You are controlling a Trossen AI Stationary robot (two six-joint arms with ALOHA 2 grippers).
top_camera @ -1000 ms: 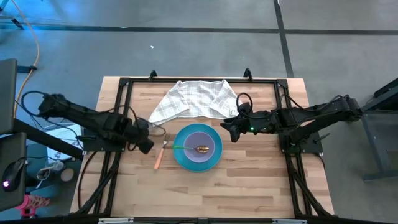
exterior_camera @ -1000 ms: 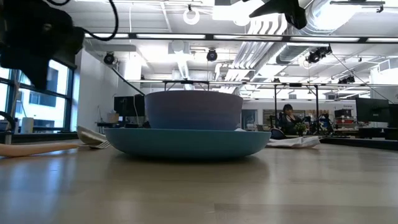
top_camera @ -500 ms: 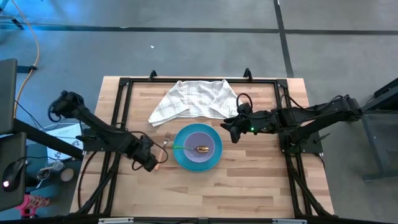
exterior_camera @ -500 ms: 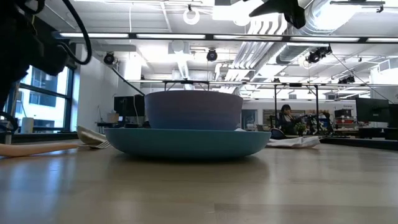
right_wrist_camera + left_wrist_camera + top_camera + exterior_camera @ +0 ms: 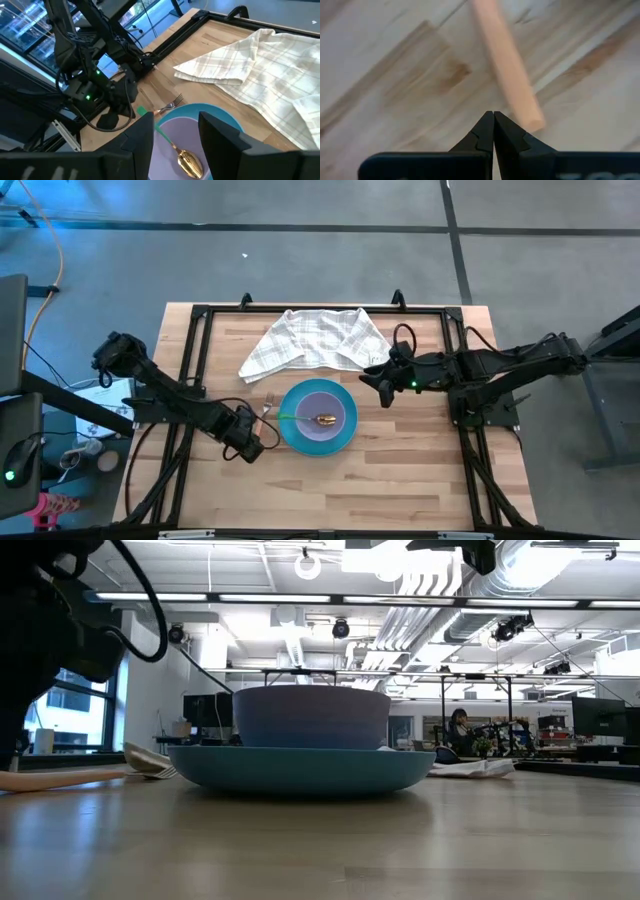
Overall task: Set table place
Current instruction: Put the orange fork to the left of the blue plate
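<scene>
The round blue plate [image 5: 318,418] lies on the table with the lavender bowl [image 5: 322,412] on it. The gold spoon [image 5: 325,420] lies in the bowl, its green handle [image 5: 146,114] over the left rim. The fork [image 5: 267,408] lies left of the plate, tines toward the far edge; its orange handle [image 5: 506,65] runs toward the near edge. My left gripper [image 5: 245,446] is shut, low over the handle's free end. My right gripper [image 5: 380,386] is open and empty above the table, just right of the plate. The low view shows the plate [image 5: 300,768], the bowl [image 5: 310,717] and the fork [image 5: 150,762]. My left gripper's shut fingertips [image 5: 493,116] point down right beside the free end of the fork's orange handle [image 5: 534,121], which lies flat on the table. I cannot tell whether they touch it.
A white checked cloth [image 5: 315,338] lies crumpled at the far middle of the table, behind the plate. A black frame [image 5: 200,315] runs along the table's edges. Bare wood lies near the front edge [image 5: 330,490].
My left gripper has gone toward the table's near edge and a little to the right, along the fork's handle to its free end, and has come down low over it. My right gripper has risen slightly. Plate, bowl and spoon have stayed put.
</scene>
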